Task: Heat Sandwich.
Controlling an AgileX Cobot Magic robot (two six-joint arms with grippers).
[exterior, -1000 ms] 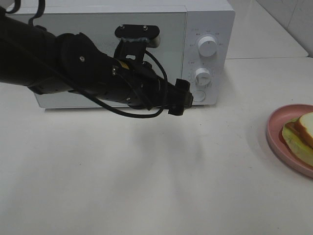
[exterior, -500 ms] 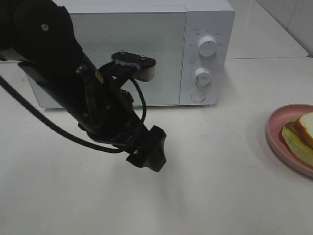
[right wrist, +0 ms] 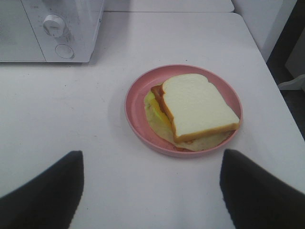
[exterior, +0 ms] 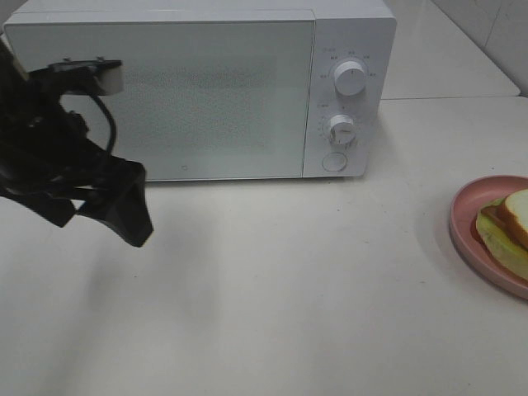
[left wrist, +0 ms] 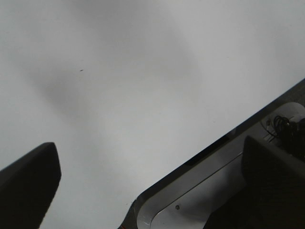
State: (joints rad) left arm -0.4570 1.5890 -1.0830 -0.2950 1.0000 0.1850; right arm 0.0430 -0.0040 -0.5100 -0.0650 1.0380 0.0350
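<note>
Left gripper [exterior: 124,210] swung back from microwave [exterior: 206,91] button, jaws spread, empty. Sandwich [right wrist: 193,112] on pink plate [right wrist: 136,102], directly ahead of right gripper [right wrist: 150,191]; jaws spread; right arm nearer.

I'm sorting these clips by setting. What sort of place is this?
Probably a mock kitchen counter at a robot test bench: a white microwave with its door shut, a sandwich on a pink plate, all on a plain white table.
</note>
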